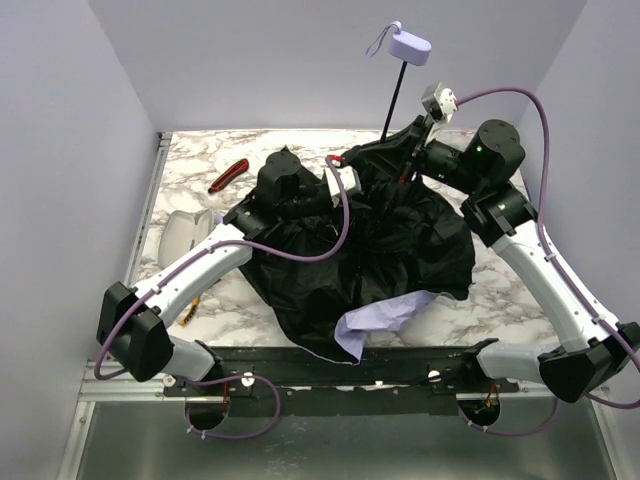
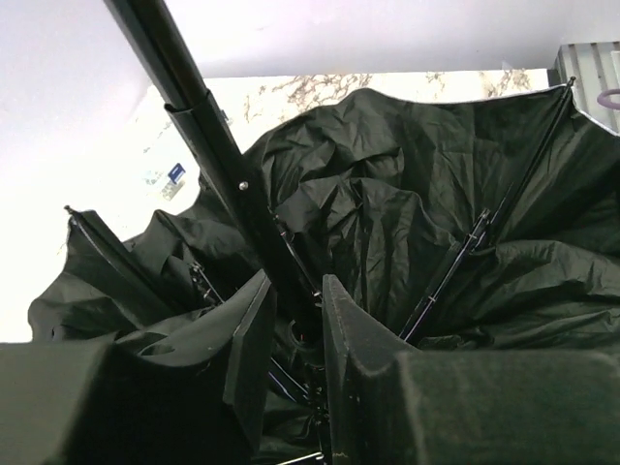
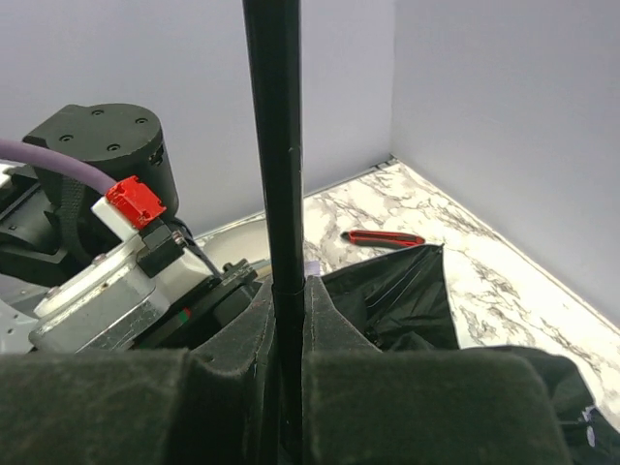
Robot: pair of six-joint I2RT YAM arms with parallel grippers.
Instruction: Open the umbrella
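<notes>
The umbrella (image 1: 400, 250) lies upside down on the marble table, black lining up, with a flap of lavender fabric (image 1: 380, 320) at the near edge. Its thin black shaft (image 1: 395, 100) rises to the lavender handle (image 1: 410, 45). My right gripper (image 1: 412, 145) is shut on the shaft (image 3: 276, 145); in the right wrist view (image 3: 288, 291) its pads press both sides. My left gripper (image 1: 365, 185) reaches into the canopy at the shaft's base. In the left wrist view (image 2: 295, 291) its fingers sit close on either side of the runner below the shaft (image 2: 208, 136), among the ribs (image 2: 455, 266).
A red box cutter (image 1: 228, 175) lies at the back left of the table and also shows in the right wrist view (image 3: 383, 237). A white folded object (image 1: 185, 235) sits at the left edge. Walls close in on three sides.
</notes>
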